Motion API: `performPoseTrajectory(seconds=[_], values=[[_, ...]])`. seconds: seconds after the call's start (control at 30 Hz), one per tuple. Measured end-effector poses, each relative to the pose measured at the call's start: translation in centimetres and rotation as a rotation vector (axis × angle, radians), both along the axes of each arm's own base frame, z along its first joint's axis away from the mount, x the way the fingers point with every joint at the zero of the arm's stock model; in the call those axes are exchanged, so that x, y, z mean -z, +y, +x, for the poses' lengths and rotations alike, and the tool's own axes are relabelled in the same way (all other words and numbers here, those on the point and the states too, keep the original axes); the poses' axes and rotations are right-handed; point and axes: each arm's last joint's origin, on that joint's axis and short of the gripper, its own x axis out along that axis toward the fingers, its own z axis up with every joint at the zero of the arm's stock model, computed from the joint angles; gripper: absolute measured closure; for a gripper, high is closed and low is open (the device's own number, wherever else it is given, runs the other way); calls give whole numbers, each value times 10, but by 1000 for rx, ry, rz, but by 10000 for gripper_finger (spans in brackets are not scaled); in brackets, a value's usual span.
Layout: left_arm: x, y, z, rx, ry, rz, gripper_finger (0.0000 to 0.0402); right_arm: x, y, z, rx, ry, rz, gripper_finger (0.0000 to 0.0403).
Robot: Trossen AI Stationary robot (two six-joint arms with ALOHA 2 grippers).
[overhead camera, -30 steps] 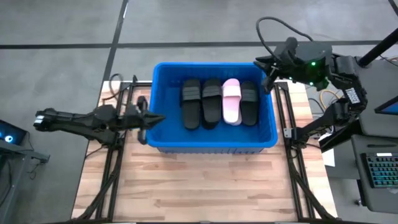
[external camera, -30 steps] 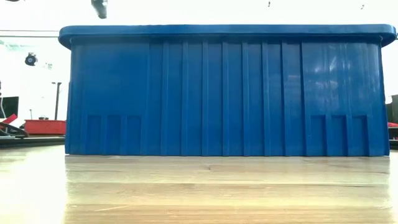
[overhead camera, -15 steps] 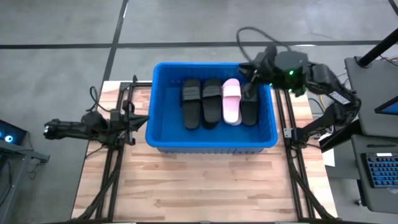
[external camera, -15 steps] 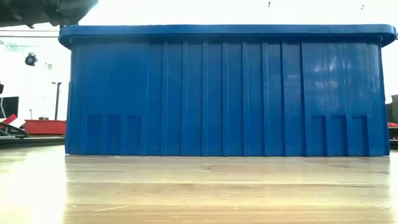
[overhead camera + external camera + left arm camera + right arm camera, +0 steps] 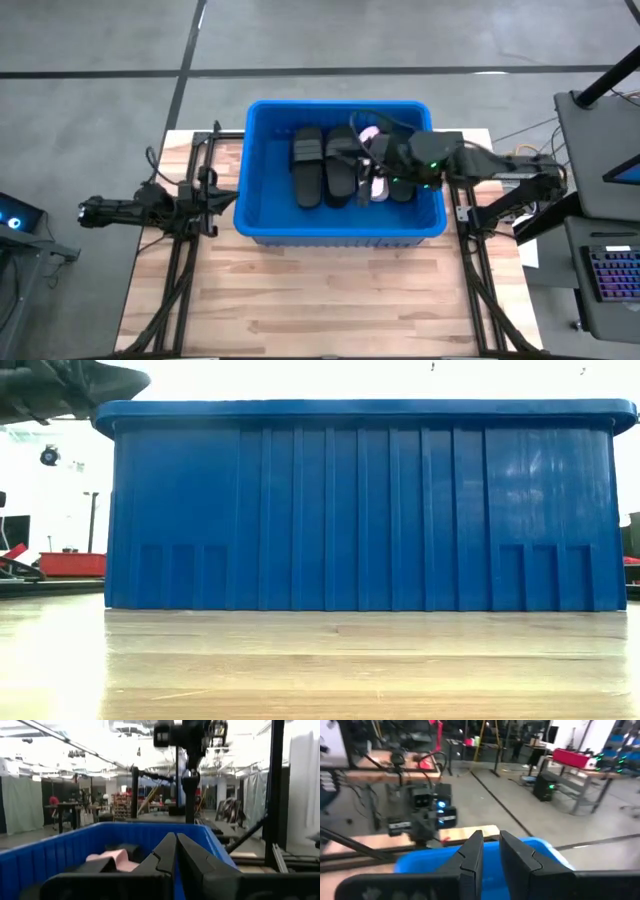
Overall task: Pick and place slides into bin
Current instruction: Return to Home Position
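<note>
Four flat rubber slides [image 5: 307,165], three black and one pale pink, lie side by side inside the large blue ribbed plastic bin [image 5: 340,104] on the wooden desk [image 5: 330,300] in the high view. Their long axes run parallel to the bin's short walls. The right gripper [image 5: 362,172] reaches in across the right wall and hangs over them, so the slides lie straight beneath it. The left gripper [image 5: 228,195] waits just outside the left wall.

In the low view the bin's front wall fills the picture. A dark arm part [image 5: 60,385] shows above the rim, and I cannot tell whose it is.

The left wrist view shows that arm's fingers [image 5: 167,852] pressed together and empty, pointing at the bin with the pink slide [image 5: 114,857] inside.

In the right wrist view the fingers [image 5: 472,852] stand a narrow gap apart, holding nothing, above the bin's rim. Pulling out probably means lifting clear over the right wall.
</note>
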Motion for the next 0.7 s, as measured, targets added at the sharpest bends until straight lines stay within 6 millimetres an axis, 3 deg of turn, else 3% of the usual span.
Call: performPoseTrajectory(seconds=[0.17, 0.27, 0.53, 0.7], values=[[-2, 0, -3, -1, -38, -4, 401, 46, 4, 16, -85, -11, 88, 349], [-2, 0, -3, 0, -39, -4, 401, 64, 5, 10, -100, -17, 125, 349], [1, 0, -1, -1, -12, -1, 401, 99, 1, -58, -54, -135, 172, 349], [1, 0, -1, -6, -16, 3, 401, 137, -2, -93, -97, -270, 207, 349]])
